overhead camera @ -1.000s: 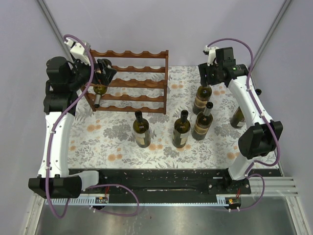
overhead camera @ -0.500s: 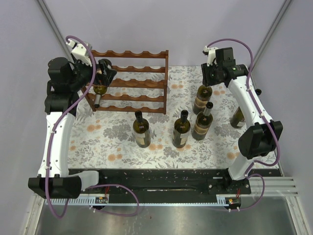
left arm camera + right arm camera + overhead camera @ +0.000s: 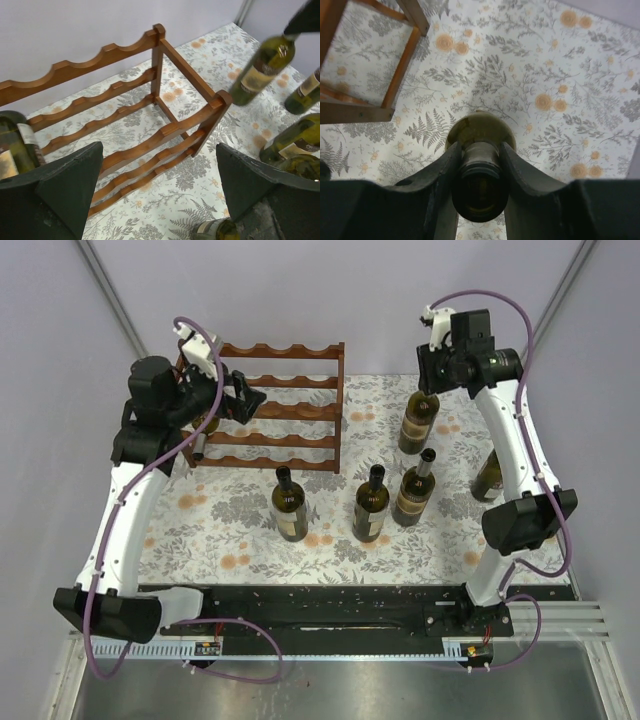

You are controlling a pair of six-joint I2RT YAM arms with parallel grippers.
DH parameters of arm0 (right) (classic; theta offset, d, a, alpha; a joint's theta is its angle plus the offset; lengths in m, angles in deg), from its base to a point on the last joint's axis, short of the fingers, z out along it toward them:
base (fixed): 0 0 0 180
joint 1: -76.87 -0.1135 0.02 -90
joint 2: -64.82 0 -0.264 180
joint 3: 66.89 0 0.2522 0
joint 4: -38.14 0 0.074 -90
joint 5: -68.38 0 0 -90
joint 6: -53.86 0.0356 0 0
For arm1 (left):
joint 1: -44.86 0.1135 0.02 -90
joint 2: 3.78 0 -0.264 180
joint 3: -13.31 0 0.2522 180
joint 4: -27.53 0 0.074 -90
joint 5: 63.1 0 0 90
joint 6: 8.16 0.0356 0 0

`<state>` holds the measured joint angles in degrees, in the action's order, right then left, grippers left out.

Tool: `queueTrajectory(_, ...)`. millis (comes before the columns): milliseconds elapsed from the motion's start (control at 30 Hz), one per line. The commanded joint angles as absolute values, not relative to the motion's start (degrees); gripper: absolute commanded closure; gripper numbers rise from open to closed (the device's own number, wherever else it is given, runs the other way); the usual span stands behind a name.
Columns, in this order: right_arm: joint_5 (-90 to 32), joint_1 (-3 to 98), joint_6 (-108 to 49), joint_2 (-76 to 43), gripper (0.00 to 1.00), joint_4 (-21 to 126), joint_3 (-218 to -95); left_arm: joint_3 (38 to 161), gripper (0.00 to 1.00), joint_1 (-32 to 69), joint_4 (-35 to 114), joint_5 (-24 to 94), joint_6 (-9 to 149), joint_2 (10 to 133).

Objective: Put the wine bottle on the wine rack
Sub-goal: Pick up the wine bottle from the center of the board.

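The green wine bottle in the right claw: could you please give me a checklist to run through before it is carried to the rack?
1. Grip: right claw shut around the neck of the green glass wine bottle: ok.
2. Lift: bottle's base off the floral tablecloth: ok; bottle tilted: cannot tell.
3. Target: free scallops on the reddish-brown wooden wine rack: ok.
4. Other arm: left claw open and empty: ok.
5. Approach: left claw hangs over the rack's left part: not ok.

6 wine bottles [image 3: 291, 504], 1 wine rack [image 3: 290, 410], 2 arms [image 3: 122, 515].
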<state>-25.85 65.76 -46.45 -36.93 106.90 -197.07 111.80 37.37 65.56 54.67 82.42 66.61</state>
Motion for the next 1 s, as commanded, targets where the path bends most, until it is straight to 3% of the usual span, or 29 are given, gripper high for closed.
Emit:
queueTrajectory(0,-29.1,66.0,-47.1,-39.1,1.0,107.6,-213.4,113.6,0.01,33.9,62.2,54.7,83.9,68.2)
queueTrajectory(100,-31.2,66.0,-46.7,-43.0,1.0,112.4,-226.4,114.4,0.01,30.5,61.2,55.0,83.9,69.6)
queueTrajectory(300,-36.8,65.4,-45.8,-41.5,1.0,111.0,-230.7,118.1,0.01,23.9,59.0,55.5,84.0,73.5)
queueTrajectory(600,-45.8,64.4,-42.3,-34.7,1.0,107.0,-231.7,129.7,0.01,14.2,61.8,57.5,88.2,83.8)
queueTrajectory(967,-53.3,64.4,-37.7,-30.1,1.0,104.3,-231.7,135.3,0.01,11.5,63.0,66.5,100.3,91.1)
